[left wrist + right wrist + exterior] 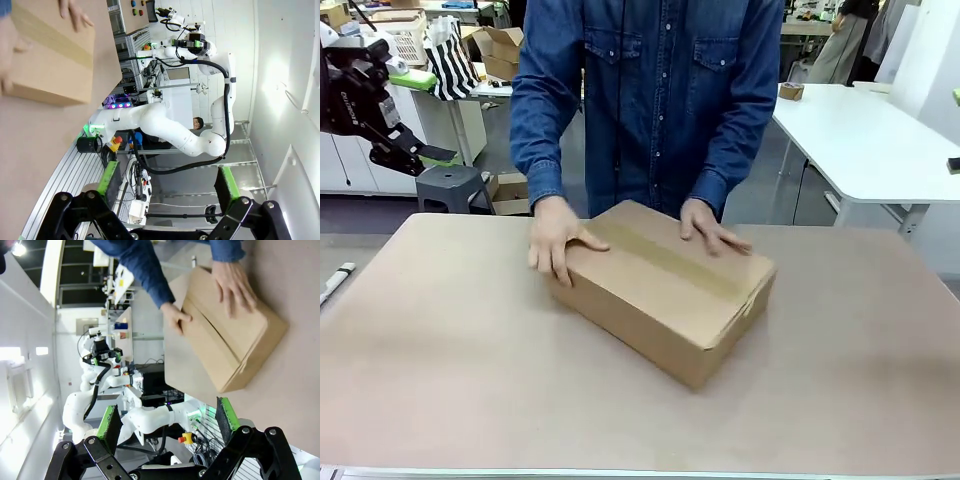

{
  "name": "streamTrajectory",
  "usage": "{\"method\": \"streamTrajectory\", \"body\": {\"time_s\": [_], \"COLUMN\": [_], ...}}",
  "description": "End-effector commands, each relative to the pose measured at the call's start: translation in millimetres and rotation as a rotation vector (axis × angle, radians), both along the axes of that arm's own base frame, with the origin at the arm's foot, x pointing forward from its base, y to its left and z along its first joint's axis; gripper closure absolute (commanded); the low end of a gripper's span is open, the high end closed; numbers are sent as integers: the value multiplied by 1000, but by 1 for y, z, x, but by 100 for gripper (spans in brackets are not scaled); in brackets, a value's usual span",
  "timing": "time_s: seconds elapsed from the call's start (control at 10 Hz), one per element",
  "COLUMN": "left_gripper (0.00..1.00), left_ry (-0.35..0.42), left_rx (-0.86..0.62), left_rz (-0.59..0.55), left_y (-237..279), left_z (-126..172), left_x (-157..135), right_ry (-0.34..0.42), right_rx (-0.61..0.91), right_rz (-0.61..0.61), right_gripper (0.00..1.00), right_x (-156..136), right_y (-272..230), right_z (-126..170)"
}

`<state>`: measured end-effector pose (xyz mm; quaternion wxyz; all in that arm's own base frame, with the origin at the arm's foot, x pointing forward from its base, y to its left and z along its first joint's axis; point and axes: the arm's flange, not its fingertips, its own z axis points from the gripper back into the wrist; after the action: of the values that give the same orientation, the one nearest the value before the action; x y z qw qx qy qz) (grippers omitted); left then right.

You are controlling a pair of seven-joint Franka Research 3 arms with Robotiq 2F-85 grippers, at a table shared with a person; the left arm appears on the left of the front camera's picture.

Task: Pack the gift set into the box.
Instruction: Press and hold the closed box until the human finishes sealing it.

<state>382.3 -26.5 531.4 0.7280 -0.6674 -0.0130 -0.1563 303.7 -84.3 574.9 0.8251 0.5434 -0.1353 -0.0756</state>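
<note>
hands point(557, 236) press closed box point(660, 287) on table point(440, 360).

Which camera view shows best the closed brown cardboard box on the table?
The front view: the closed brown cardboard box lies whole at the middle, flaps shut, with a person's hands on it. The right wrist view shows it whole but farther off and turned; the left wrist view shows only part, cut by the picture's edge.

Both tools spread and idle; person's hands flat and low

Left tool point(167, 187) and right tool point(170, 422) hold nothing, green pads wide apart. The left arm point(365, 95) is raised at far left. The person's hands point(555, 240) point(712, 228) press down, fingers spread.
</note>
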Motion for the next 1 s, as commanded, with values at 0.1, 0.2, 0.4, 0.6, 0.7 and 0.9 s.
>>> {"method": "streamTrajectory", "body": {"time_s": [0.1,0.2,0.4,0.6,0.7,0.9], "left_gripper": [0,0,0,0,0,0], "left_ry": [-4,-4,-4,-4,-4,-4], "left_rx": [3,3,3,3,3,3], "left_rz": [7,7,7,7,7,7], "left_y": [-1,-1,-1,-1,-1,-1], "left_z": [0,0,0,0,0,0], "left_x": [-2,-2,-2,-2,-2,-2], "right_ry": [-24,-24,-24,-24,-24,-24], "right_rx": [16,16,16,16,16,16], "right_rz": [5,5,5,5,5,5], "right_gripper": [0,0,0,0,0,0], "right_x": [1,1,1,1,1,1], "right_y": [2,2,2,2,2,2], "right_z": [1,1,1,1,1,1]}}
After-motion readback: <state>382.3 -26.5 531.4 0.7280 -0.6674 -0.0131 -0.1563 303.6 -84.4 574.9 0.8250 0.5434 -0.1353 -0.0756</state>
